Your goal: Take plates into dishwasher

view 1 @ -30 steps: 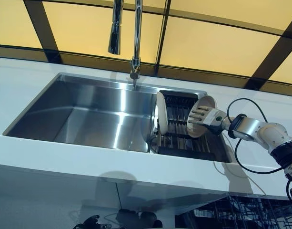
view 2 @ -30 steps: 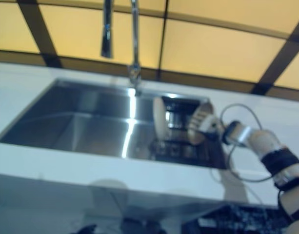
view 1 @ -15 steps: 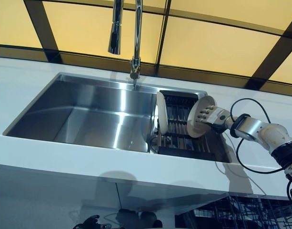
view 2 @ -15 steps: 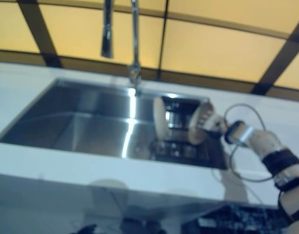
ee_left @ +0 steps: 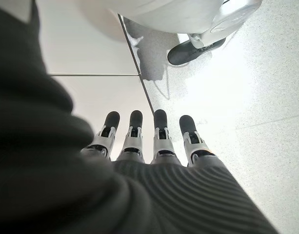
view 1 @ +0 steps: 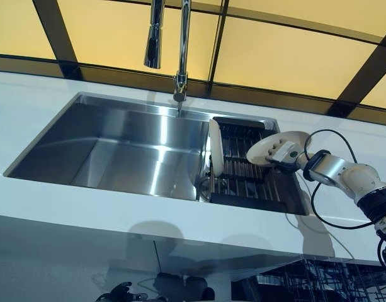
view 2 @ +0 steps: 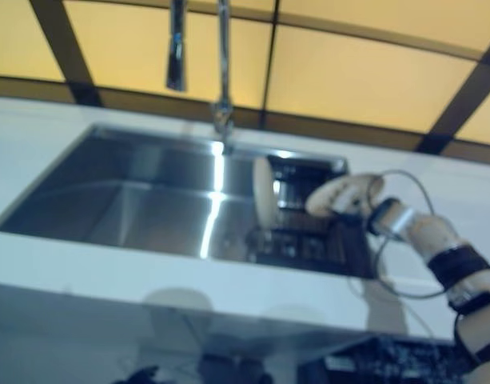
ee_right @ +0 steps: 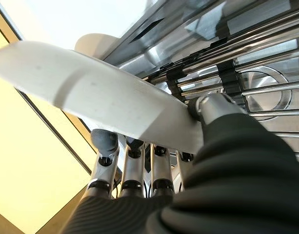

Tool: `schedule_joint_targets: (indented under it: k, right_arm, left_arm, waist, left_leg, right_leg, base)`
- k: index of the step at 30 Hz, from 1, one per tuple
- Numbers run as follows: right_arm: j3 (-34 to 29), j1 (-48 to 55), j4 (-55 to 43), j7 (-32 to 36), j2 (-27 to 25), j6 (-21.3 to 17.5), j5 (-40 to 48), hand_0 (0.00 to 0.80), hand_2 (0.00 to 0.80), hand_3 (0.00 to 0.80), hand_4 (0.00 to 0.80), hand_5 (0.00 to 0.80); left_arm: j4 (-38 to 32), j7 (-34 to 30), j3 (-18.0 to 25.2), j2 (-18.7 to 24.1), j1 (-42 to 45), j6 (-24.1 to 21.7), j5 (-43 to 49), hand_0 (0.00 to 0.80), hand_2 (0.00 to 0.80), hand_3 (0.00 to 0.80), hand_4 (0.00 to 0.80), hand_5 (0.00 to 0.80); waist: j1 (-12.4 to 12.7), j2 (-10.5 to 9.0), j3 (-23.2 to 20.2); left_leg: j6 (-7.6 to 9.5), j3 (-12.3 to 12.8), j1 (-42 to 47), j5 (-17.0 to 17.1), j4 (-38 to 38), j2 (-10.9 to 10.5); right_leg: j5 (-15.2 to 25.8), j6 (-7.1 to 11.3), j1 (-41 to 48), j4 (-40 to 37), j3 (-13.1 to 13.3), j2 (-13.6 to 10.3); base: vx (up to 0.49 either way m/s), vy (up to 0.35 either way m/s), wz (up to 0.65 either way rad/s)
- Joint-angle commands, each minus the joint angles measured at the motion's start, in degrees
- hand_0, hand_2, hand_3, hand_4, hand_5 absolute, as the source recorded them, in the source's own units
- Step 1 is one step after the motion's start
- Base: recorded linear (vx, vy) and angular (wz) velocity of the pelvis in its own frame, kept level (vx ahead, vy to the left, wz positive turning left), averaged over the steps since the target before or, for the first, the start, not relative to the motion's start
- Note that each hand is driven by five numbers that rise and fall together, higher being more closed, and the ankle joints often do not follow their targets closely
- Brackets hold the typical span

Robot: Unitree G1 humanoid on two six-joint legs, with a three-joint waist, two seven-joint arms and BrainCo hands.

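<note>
Steel sink, dark rack, and one white plate already up in our right robot hand.

We see the stainless sink [view 1: 117, 145] sunk in the white desk [view 1: 29, 113] under the tall faucet [view 1: 180, 44], with a dark drying rack [view 1: 243, 173] filling its right end. One plate [view 1: 215, 148] stands on edge at the rack's left side; the other plate [view 1: 278, 143] lies nearly flat above the rack's right side, clear of the bars. Our right robot hand [view 1: 286, 153] pinches that lifted plate at its near rim, fingers on one face and thumb under the other, so the plate reaches away from the hand toward the faucet. Our left robot hand [ee_left: 144, 146] hangs low over the floor, fingers straight, holding nothing, far from either plate.
</note>
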Motion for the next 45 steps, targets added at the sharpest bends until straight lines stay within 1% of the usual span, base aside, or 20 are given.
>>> schedule_joint_targets:
  k: [1, 7, 10, 13, 15, 16, 17, 19, 21, 27, 35, 38, 40, 43, 44, 45]
  right_arm:
    - [-0.53, -1.51, 0.90, -0.28, -1.34, 3.68, 1.61, 0.800, 0.800, 0.800, 0.800, 0.800]
    - [-0.61, -1.83, 1.35, -0.97, -1.46, 3.85, 1.77, 0.800, 0.800, 0.800, 0.800, 0.800]
    - [-0.88, -2.09, 1.06, -1.38, -1.77, 4.51, 2.65, 0.800, 0.800, 0.800, 0.800, 0.800]
    - [-1.59, -1.98, 1.00, -2.96, -2.04, 6.16, 3.48, 0.800, 0.800, 0.800, 0.800, 0.800]
    - [-2.03, -2.25, 0.86, -4.46, -2.40, 6.84, 4.02, 0.800, 0.800, 0.800, 0.800, 0.800]
    - [-2.87, -2.46, 0.50, -5.89, -2.93, 8.69, 4.73, 0.800, 0.800, 0.800, 0.800, 0.800]
    - [-3.25, -2.52, 0.44, -6.88, -3.11, 9.34, 5.30, 0.800, 0.800, 0.800, 0.800, 0.800]
    - [-5.61, -2.85, 0.19, -11.55, -3.87, 13.34, 7.73, 0.800, 0.800, 0.800, 0.800, 0.800]
    - [-7.76, -2.35, -0.44, -14.36, -4.43, 14.69, 8.35, 0.800, 0.800, 0.800, 0.800, 0.800]
    - [-11.35, -2.17, -2.70, -19.98, -6.74, 16.77, 11.36, 0.800, 0.800, 0.800, 0.800, 0.800]
    - [-15.82, -0.94, -6.02, -22.68, -8.31, 17.68, 17.43, 0.800, 0.800, 0.800, 0.800, 0.800]
    - [-18.38, 0.71, -8.04, -23.28, -8.24, 17.65, 21.90, 0.800, 0.800, 0.800, 0.800, 0.800]
    - [-21.00, 2.10, -9.87, -23.07, -7.77, 17.26, 27.27, 0.800, 0.800, 0.800, 0.800, 0.800]
    - [-25.91, 5.24, -13.28, -21.79, -5.72, 16.99, 37.55, 0.800, 0.800, 0.800, 0.800, 0.800]
    - [-26.45, 5.66, -13.57, -21.68, -5.61, 16.92, 38.30, 0.800, 0.800, 0.800, 0.800, 0.800]
    - [-29.50, 7.78, -15.16, -20.79, -4.11, 16.59, 42.19, 0.800, 0.800, 0.800, 0.800, 0.800]
  left_arm:
    - [0.57, 0.26, -2.89, 0.64, -1.81, -0.80, -0.13, 0.000, 0.000, 0.000, 0.000, 0.000]
    - [0.68, 0.23, -2.96, 0.65, -2.08, -0.73, -0.21, 0.000, 0.000, 0.000, 0.000, 0.000]
    - [0.69, 0.20, -2.93, 0.66, -2.04, -0.87, -0.39, 0.000, 0.000, 0.000, 0.000, 0.000]
    - [0.60, 0.28, -3.05, 0.57, -1.89, -0.83, -0.48, 0.000, 0.000, 0.000, 0.000, 0.000]
    - [0.59, 0.27, -3.11, 0.58, -1.87, -0.82, -0.59, 0.000, 0.000, 0.000, 0.000, 0.000]
    - [0.67, 0.26, -3.13, 0.58, -1.82, -0.84, -0.70, 0.000, 0.000, 0.000, 0.000, 0.000]
    - [0.64, 0.29, -3.15, 0.57, -1.78, -0.84, -0.77, 0.000, 0.000, 0.000, 0.000, 0.000]
    - [0.80, 0.49, -3.36, 0.36, -1.58, -1.27, -1.08, 0.000, 0.000, 0.000, 0.000, 0.000]
    - [0.86, 0.52, -3.44, 0.23, -1.47, -1.53, -1.23, 0.000, 0.000, 0.000, 0.000, 0.000]
    - [1.20, 0.60, -3.90, -0.02, -1.43, -1.97, -2.18, 0.000, 0.000, 0.000, 0.000, 0.000]
    - [1.53, 0.65, -3.69, -0.60, -1.48, -1.94, -2.83, 0.000, 0.000, 0.000, 0.000, 0.000]
    - [1.66, 0.78, -3.43, -0.84, -1.34, -2.19, -2.98, 0.000, 0.000, 0.000, 0.000, 0.000]
    - [1.86, 1.00, -3.16, -1.01, -1.33, -2.40, -3.25, 0.000, 0.000, 0.000, 0.000, 0.000]
    - [2.23, 1.07, -2.43, -1.30, -1.55, -2.60, -3.43, 0.000, 0.000, 0.000, 0.000, 0.000]
    - [2.25, 1.08, -2.43, -1.26, -1.57, -2.61, -3.43, 0.000, 0.000, 0.000, 0.000, 0.000]
    - [2.61, 1.25, -1.95, -1.50, -1.66, -2.86, -3.28, 0.000, 0.000, 0.000, 0.000, 0.000]
  waist:
    - [1.25, -0.87, -0.38]
    - [1.19, -0.89, -0.31]
    - [1.12, -0.85, -0.27]
    - [1.02, -0.80, -0.35]
    - [0.95, -0.79, -0.37]
    - [0.80, -0.77, -0.42]
    - [0.77, -0.75, -0.45]
    - [0.52, -0.63, -0.59]
    - [0.31, -0.52, -0.73]
    - [-0.38, -0.27, -1.34]
    - [-1.47, -0.08, -2.31]
    - [-1.98, 0.03, -2.50]
    - [-2.43, 0.13, -2.55]
    - [-3.30, 0.33, -2.46]
    - [-3.27, 0.30, -2.44]
    - [-3.84, 0.42, -2.22]
  left_leg:
    - [-0.42, 4.73, -3.74, -0.67, 2.70, 0.15]
    - [-0.33, 4.87, -3.87, -0.71, 2.72, 0.12]
    - [-0.30, 4.90, -3.80, -0.73, 2.70, 0.09]
    - [-0.26, 4.97, -3.65, -0.78, 2.62, 0.10]
    - [-0.25, 4.97, -3.63, -0.79, 2.65, 0.08]
    - [-0.18, 4.96, -3.57, -0.85, 2.63, 0.04]
    - [-0.18, 4.95, -3.52, -0.86, 2.60, 0.03]
    - [-0.10, 4.92, -3.32, -1.04, 2.52, -0.06]
    - [0.03, 4.89, -3.25, -1.15, 2.43, -0.19]
    - [0.45, 4.85, -2.90, -1.55, 2.13, -0.67]
    - [0.94, 5.17, -2.42, -1.91, 1.58, -1.15]
    - [1.22, 5.32, -2.16, -2.01, 1.26, -1.34]
    - [1.46, 5.54, -1.99, -2.10, 1.08, -1.45]
    - [1.83, 5.96, -1.76, -2.30, 0.98, -1.65]
    - [1.86, 6.00, -1.75, -2.33, 0.99, -1.67]
    - [2.06, 6.36, -1.59, -2.50, 0.96, -1.74]
  right_leg:
    - [-5.80, 2.65, 2.79, 2.41, 0.27, 0.81]
    - [-5.70, 2.73, 2.59, 2.45, 0.37, 0.78]
    - [-5.73, 2.70, 2.64, 2.46, 0.40, 0.79]
    - [-5.78, 2.76, 2.66, 2.59, 0.40, 0.77]
    - [-5.81, 2.75, 2.67, 2.66, 0.45, 0.75]
    - [-5.88, 2.74, 2.66, 2.76, 0.58, 0.76]
    - [-5.89, 2.77, 2.67, 2.80, 0.58, 0.75]
    - [-6.04, 2.82, 2.72, 2.92, 0.67, 0.68]
    - [-6.05, 2.93, 2.67, 2.94, 0.81, 0.65]
    - [-5.97, 3.25, 2.59, 2.78, 1.49, 0.55]
    - [-6.01, 3.64, 2.24, 3.07, 2.47, 0.25]
    - [-6.08, 3.84, 2.00, 3.50, 2.93, 0.06]
    - [-6.06, 4.03, 1.71, 3.93, 3.34, -0.11]
    - [-5.99, 4.32, 1.10, 4.74, 4.08, -0.38]
    - [-5.99, 4.34, 1.06, 4.79, 4.15, -0.39]
    - [-5.92, 4.52, 0.76, 5.18, 4.59, -0.56]
  base:
    - [0.000, 0.000, 0.00]
    - [0.000, 0.000, 0.00]
    - [0.000, 0.000, 0.00]
    - [0.000, 0.000, 0.00]
    - [0.000, 0.000, 0.00]
    - [0.000, 0.000, 0.00]
    - [-0.009, 0.043, 0.00]
    - [-0.017, 0.054, -0.01]
    - [-0.027, 0.053, 0.00]
    - [-0.029, 0.060, 0.00]
    - [-0.025, 0.070, -0.03]
    - [-0.030, 0.081, -0.11]
    - [-0.038, 0.090, -0.06]
    - [-0.041, 0.087, -0.08]
    - [-0.061, 0.099, -0.06]
    - [-0.067, 0.096, -0.05]
